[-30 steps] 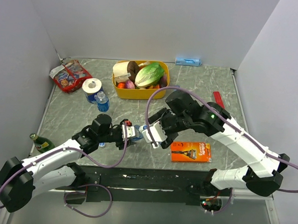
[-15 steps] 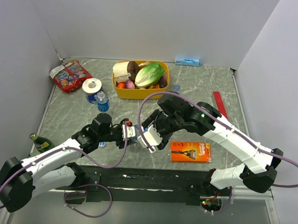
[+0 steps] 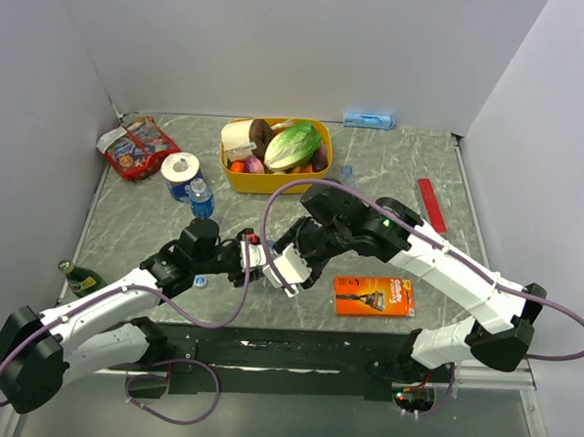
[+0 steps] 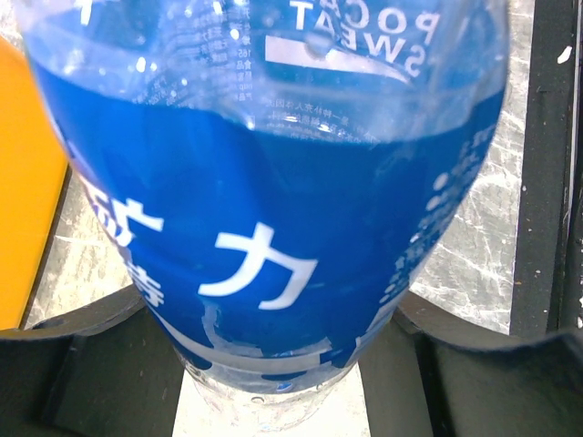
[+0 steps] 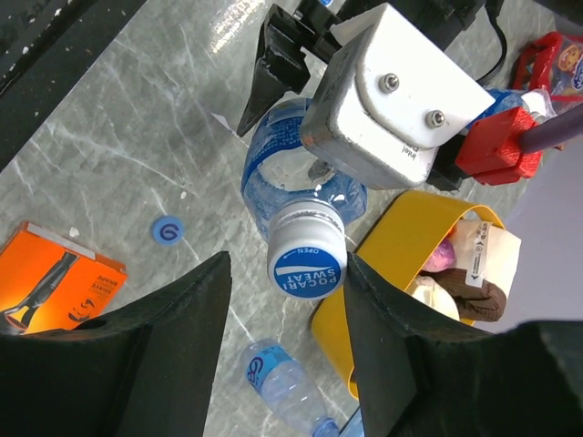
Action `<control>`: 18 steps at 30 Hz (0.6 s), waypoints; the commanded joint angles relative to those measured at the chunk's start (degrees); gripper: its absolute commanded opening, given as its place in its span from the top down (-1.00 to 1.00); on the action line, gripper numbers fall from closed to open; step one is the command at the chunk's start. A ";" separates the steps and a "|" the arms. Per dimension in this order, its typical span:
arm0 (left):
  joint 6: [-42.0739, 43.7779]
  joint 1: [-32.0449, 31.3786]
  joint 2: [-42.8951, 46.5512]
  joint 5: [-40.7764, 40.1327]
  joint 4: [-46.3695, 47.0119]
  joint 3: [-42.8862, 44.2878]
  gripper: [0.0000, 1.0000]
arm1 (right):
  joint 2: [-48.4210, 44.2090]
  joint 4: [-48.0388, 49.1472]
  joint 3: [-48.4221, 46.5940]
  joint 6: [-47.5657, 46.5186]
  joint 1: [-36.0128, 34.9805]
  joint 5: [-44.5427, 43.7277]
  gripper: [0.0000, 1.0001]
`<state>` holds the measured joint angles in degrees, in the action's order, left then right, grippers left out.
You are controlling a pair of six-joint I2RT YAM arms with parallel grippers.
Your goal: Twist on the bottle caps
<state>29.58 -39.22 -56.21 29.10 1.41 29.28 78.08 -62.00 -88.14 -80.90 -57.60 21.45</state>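
Bottle [image 4: 273,228]: clear with a blue label, centre-front between the two arms, tilted so its neck points at the right wrist. Can't tell whether its base rests on the surface [image 3: 135,220].
Left fingers [image 4: 91,373]: clenched on the bottle's labelled body, one on each side. The label fills the wrist view. Reads as the anchor hold, stopping the body from spinning while the top gets twisted.
Spare bottle [image 3: 201,199]: upright beside the paper roll [image 3: 181,169], well apart from both arms. Too small to tell whether it's capped.
Loose cap [image 5: 166,230]: flat on the surface near the held bottle, touching nothing.
Seated cap [image 5: 307,270]: sits on the held bottle's neck, face-on to the right wrist camera. How far it is threaded can't be read.
Right fingers [image 5: 173,346]: parted and straddling the seated cap. There is a clear gap on one side; the other finger is at the cap's rim, contact unclear. My read is that they're not gripping yet. The wrist lines up with the neck, so once they pinch, a wrist roll should turn the cap.
Capped bottle: on the surface just right of the yellow bin [image 3: 274,185].
Blue box [image 3: 368,120]: lying at the far edge, out of play.
Risk: an off-centre pinch could push the cap sideways rather than turn it.
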 commanded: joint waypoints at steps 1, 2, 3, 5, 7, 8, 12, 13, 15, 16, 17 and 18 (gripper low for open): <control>1.44 -0.24 -0.48 0.96 1.14 2.80 0.98 | -0.12 1.97 -2.39 0.13 -0.58 1.31 -0.18; 1.53 -0.15 -0.57 0.96 0.97 2.89 0.98 | -0.21 2.23 -2.30 0.31 -0.58 1.14 -0.21; 1.44 -0.15 -0.66 0.96 0.88 3.06 0.98 | -0.30 2.49 -2.13 0.48 -0.58 0.96 -0.22; 1.71 -0.24 -0.84 0.96 0.79 3.07 0.98 | -0.65 3.37 -1.69 0.66 -0.58 0.61 -0.25; 1.71 -0.24 -1.01 0.96 0.79 3.15 0.98 | -1.00 4.33 -1.16 0.83 -0.58 0.08 -0.29; 1.62 -0.24 -1.10 1.04 0.87 3.24 0.98 | -1.00 4.51 -0.90 1.01 -0.58 -0.09 -0.29; 1.44 -0.24 -1.19 0.96 1.23 3.42 0.98 | -0.65 4.87 -0.81 2.50 -0.49 -1.24 -0.31; 1.27 -0.24 -1.27 0.87 1.14 3.42 0.98 | -0.65 4.87 -0.63 2.68 -0.58 -1.50 -0.31; 1.09 -0.24 -1.28 0.87 1.05 3.42 0.98 | -1.09 5.13 -0.11 3.03 -0.41 -2.03 -0.31; 1.00 -0.24 -1.28 0.87 0.96 3.50 0.98 | -1.44 5.31 0.16 3.12 -0.32 -2.12 -0.32; 0.92 -0.24 -1.28 0.78 0.96 3.42 0.98 | -1.70 5.48 0.42 3.21 -0.32 -2.20 -0.33; 0.74 -0.24 -1.28 0.69 0.96 3.42 0.97 | -2.23 5.48 0.95 3.30 -0.32 -2.29 -0.33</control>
<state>29.98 -39.22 -57.25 29.08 1.04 30.15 78.06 -58.98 -87.99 -79.09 -57.63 19.94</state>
